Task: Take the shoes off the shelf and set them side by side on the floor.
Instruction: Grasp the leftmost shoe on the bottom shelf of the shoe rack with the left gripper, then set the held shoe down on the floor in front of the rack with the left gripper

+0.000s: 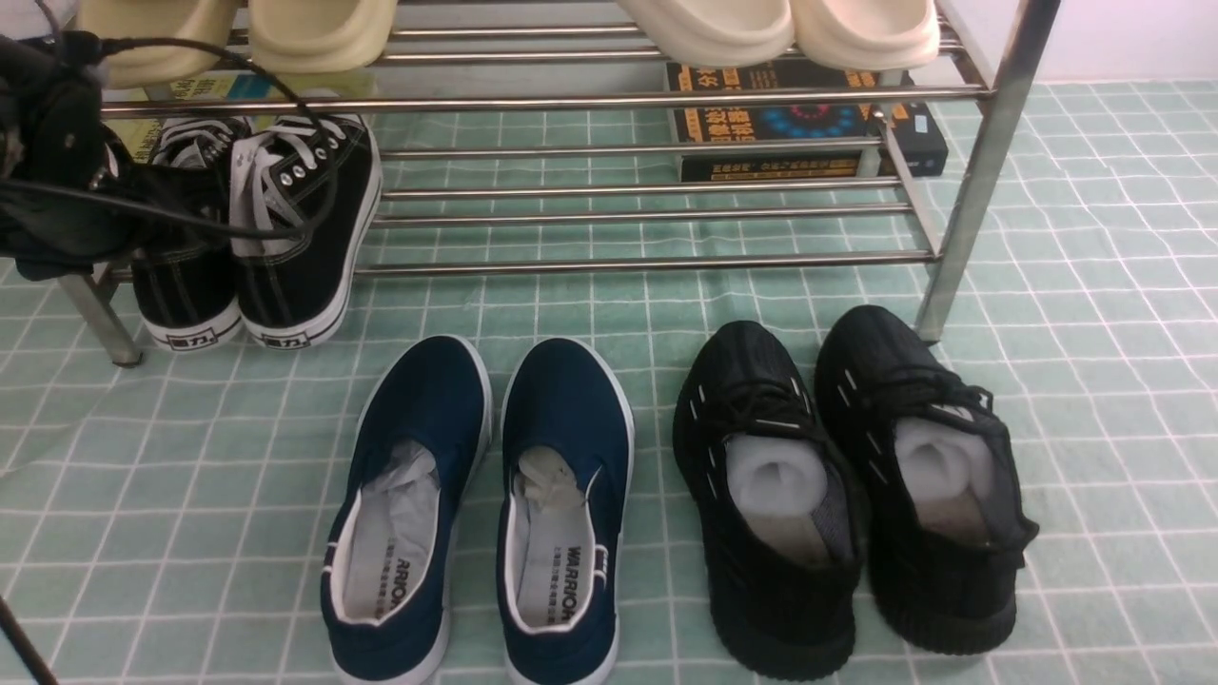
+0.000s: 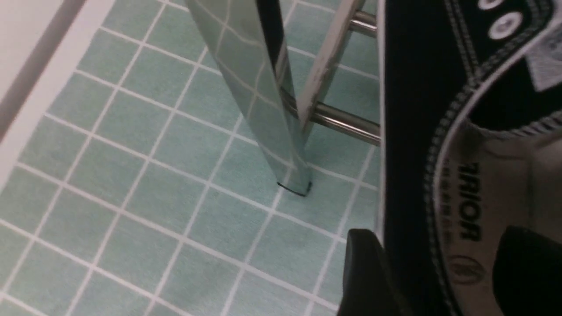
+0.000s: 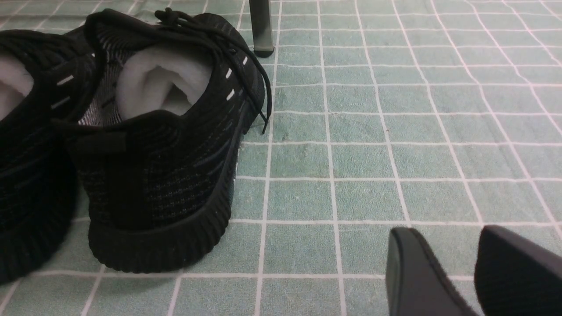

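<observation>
Pale green cloth floor (image 1: 1094,285) with a white grid of squares, slightly wrinkled, under everything. On it, a two-tier shelf of shiny metal tubes (image 1: 666,100), with horizontal bars and slanted legs, across the far half of the front view.

On the floor near the camera, right of centre: a pair of all-black knit sneakers (image 1: 761,495), side by side, white stuffing in the openings, toes toward the shelf. Just left of those, a pair of navy slip-ons with white soles (image 1: 419,419), likewise side by side on the floor.

At the lower tier's left end, the pair of black canvas lace-up shoes with white laces, white stitching and white rubber soles (image 1: 295,238), close together, heels toward the camera and out past the front bar. Cannot tell whether the heels touch the floor.

On the top tier, cream foam slippers (image 1: 714,29), only partly in frame. Through the bars at the right, a dark printed box (image 1: 790,124).

Left gripper (image 2: 443,281) at the canvas shoe nearest the shelf's left leg, black fingers (image 2: 364,272) spread wide: one outside the side wall, the other over the insole, not pinching.

Right gripper (image 3: 456,272) low over the floor near a knit sneaker's heel, fingers apart, only floor showing between them.
</observation>
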Available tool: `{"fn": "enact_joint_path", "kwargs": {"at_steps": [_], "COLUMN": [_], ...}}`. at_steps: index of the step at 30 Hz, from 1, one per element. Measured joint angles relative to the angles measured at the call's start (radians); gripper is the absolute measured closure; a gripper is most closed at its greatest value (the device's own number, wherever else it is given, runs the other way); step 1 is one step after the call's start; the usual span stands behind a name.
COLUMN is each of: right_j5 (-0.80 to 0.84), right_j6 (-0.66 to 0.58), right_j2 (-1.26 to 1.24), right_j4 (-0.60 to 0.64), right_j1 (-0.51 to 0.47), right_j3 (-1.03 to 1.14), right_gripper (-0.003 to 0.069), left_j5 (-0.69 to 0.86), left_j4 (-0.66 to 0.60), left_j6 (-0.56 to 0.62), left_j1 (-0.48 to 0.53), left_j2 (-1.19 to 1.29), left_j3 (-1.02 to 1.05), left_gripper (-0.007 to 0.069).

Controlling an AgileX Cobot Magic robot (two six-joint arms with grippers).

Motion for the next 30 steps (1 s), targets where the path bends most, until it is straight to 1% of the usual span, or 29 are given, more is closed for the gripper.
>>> {"fn": "enact_joint_path", "kwargs": {"at_steps": [6,8,10,13,14,15,17,19,24,30], "right_j5": [0.0,0.0,0.0,0.0,0.0,0.0,0.0,0.0,0.0,0.0], "right_j6": [0.0,0.0,0.0,0.0,0.0,0.0,0.0,0.0,0.0,0.0], "right_j2": [0.0,0.0,0.0,0.0,0.0,0.0,0.0,0.0,0.0,0.0], "right_j4": [0.0,0.0,0.0,0.0,0.0,0.0,0.0,0.0,0.0,0.0], "right_j1": [0.0,0.0,0.0,0.0,0.0,0.0,0.0,0.0,0.0,0.0], "right_j3": [0.0,0.0,0.0,0.0,0.0,0.0,0.0,0.0,0.0,0.0], "right_gripper": [0.0421,0.0421,0.0421,0.0421,0.0421,0.0421,0.0421,0.0421,0.0421,0.0421], "left_j5": [-0.037,-0.044,-0.038,-0.005,0.005,0.017,0.049,0.077,0.179,0.342], "left_j4": [0.077,0.102,0.103,0.103,0.103,0.103,0.103,0.095,0.015,-0.103], "left_j6": [-0.102,-0.169,-0.195,-0.208,-0.207,-0.2,-0.169,-0.139,-0.012,0.242], "left_j1": [0.0,0.0,0.0,0.0,0.0,0.0,0.0,0.0,0.0,0.0], "left_j2": [0.052,0.075,0.084,0.085,0.083,0.082,0.072,0.054,-0.054,-0.203], "left_j3": [-0.003,-0.005,-0.005,-0.005,-0.005,-0.005,-0.005,-0.005,-0.003,-0.003], "left_gripper": [0.0227,0.0281,0.0356,0.0518,0.0564,0.0593,0.0613,0.0613,0.0613,0.0613]}}
